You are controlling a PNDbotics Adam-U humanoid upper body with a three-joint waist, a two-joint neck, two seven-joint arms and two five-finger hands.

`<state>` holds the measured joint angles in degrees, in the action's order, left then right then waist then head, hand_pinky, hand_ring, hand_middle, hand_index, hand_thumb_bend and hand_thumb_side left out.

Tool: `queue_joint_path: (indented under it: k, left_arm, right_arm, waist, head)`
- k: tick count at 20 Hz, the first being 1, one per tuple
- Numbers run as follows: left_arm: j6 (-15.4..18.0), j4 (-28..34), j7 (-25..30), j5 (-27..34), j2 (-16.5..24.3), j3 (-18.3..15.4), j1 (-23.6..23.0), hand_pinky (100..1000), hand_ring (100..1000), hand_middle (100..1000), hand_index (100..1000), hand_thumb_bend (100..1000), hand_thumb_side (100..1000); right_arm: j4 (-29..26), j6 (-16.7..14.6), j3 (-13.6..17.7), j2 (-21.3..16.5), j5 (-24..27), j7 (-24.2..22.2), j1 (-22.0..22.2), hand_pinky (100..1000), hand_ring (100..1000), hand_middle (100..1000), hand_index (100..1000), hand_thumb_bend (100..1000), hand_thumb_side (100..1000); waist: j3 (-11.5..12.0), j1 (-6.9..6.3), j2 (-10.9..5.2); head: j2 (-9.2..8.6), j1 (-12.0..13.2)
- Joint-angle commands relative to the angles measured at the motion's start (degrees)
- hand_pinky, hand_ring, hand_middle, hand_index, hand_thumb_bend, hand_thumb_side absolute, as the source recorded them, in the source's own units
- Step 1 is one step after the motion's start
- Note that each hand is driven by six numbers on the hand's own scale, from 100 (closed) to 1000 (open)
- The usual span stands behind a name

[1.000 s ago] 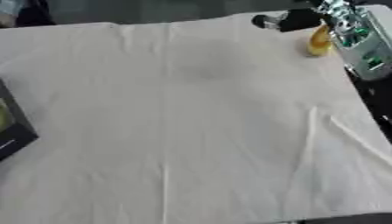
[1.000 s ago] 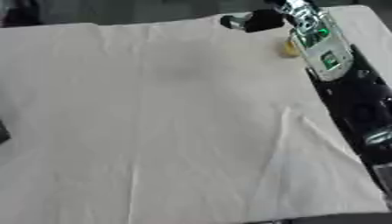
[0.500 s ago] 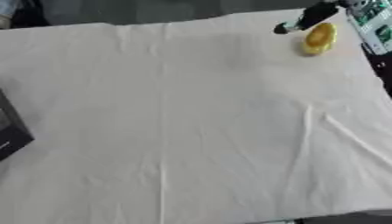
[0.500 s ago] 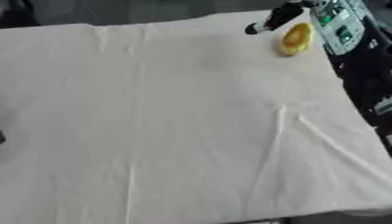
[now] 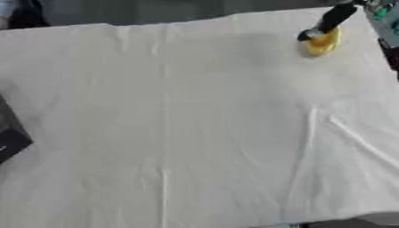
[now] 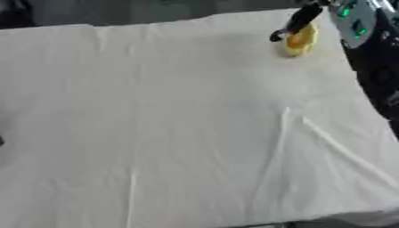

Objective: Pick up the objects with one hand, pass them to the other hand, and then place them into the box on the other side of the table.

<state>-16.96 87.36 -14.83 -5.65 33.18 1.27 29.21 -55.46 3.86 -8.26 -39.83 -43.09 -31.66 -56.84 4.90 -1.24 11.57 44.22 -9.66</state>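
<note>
I had the right hand (image 5: pixel 331 20) at the far-right corner, finger above the yellow object (image 5: pixel 322 43) for pickup; grip state unclear. Left hand unseen.

You've got matt cream cloth (image 5: pixel 179 133), creased; yellow object (image 5: pixel 323 42) looks smooth; right hand (image 5: pixel 331 20) black.

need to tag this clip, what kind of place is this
Probably a lab or test bench, not a home: a table under a plain white cloth, the robot's right hand reaching a lone yellow object, and a dark box at the left edge.
</note>
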Motion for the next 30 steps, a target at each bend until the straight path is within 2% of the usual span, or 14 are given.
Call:
queue_joint_path:
  k: [1, 3, 9, 20, 30]
  left_arm:
    - [0.04, 0.57, 0.30, -0.18, 1.83, -0.28, 0.84, 796, 759, 762, 758, 707, 456]
    - [0.03, 0.52, 0.40, -0.25, 1.81, -0.22, 0.91, 795, 759, 760, 757, 707, 455]
    - [0.03, 0.51, 0.26, -0.27, 1.93, -0.29, 0.98, 795, 759, 758, 754, 707, 454]
    - [-0.02, 0.49, 0.28, -0.20, 1.98, -0.27, 1.09, 795, 759, 756, 751, 717, 449]
    - [0.03, 0.52, 0.14, -0.12, 2.11, -0.27, 1.23, 793, 758, 754, 747, 729, 443]
  right_arm:
    - [0.65, -2.73, 1.24, -2.58, -2.92, -1.83, -1.95, 944, 908, 850, 859, 578, 124]
    - [1.27, -4.25, 1.50, -2.61, -4.44, -2.76, -2.27, 950, 915, 857, 855, 551, 100]
    - [2.69, -7.47, 1.93, -2.78, -8.84, -5.28, -3.13, 964, 926, 866, 853, 520, 100]
    - [4.39, -11.80, 1.35, -2.85, -15.76, -9.32, -3.69, 980, 943, 897, 851, 472, 100]
    - [4.02, -15.55, 0.51, -3.77, -21.65, -9.77, -3.57, 994, 952, 921, 866, 469, 100]
  waist:
    - [-0.12, 0.77, -1.90]
    - [-0.15, 0.77, -1.87]
    - [-0.08, 0.75, -1.68]
    - [0.20, 0.69, -1.14]
    - [0.57, 0.89, -0.28]
  head:
    - [-0.32, -0.16]
    - [-0.39, -0.16]
    - [-1.32, -0.25]
    - [-2.81, -0.60]
    - [-3.05, -0.65]
